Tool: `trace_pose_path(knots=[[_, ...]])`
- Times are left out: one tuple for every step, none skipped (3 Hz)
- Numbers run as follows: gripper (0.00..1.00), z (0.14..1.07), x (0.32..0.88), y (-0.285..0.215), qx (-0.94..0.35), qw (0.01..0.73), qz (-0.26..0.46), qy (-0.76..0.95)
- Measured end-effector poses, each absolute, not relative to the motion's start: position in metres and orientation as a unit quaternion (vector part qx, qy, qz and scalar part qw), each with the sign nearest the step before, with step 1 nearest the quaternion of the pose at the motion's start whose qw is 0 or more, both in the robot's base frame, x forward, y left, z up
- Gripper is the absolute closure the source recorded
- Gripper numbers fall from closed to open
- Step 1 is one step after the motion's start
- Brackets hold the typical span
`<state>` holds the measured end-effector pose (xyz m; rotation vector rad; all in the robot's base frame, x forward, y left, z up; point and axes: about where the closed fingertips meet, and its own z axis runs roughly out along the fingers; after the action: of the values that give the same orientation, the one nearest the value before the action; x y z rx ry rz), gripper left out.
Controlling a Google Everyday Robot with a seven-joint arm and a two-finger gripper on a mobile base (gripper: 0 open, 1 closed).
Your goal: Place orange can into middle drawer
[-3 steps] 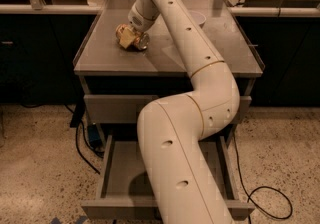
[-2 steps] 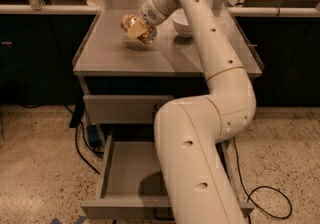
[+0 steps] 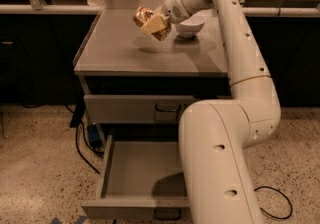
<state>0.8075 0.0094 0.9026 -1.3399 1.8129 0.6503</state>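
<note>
Can (image 3: pixel 142 16) is up in the air over the cabinet top (image 3: pixel 115 48), tilted, with the gripper (image 3: pixel 154 24) jaws clamped around it. Bowl (image 3: pixel 190 26) sits just right of it. Drawer (image 3: pixel 135 168) stands open well below, arm (image 3: pixel 225 133) covering its right side.

The white arm (image 3: pixel 248 70) rises from the bottom centre of the frame, climbs the right of centre to the top edge, then bends down and left. Its gripper (image 3: pixel 155 24) hangs in the upper middle, tilted leftward, fingers clamped on the orange can (image 3: pixel 142 16).
</note>
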Motion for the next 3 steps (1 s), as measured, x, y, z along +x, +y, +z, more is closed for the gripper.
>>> trace_pose_path(knots=[[1.0, 0.909, 0.793, 0.003, -0.532, 0.39, 0.282, 0.697], [1.0, 0.943, 0.771, -0.011, -0.526, 0.422, 0.307, 0.672], [1.0, 1.015, 0.742, -0.056, -0.488, 0.505, 0.293, 0.649]])
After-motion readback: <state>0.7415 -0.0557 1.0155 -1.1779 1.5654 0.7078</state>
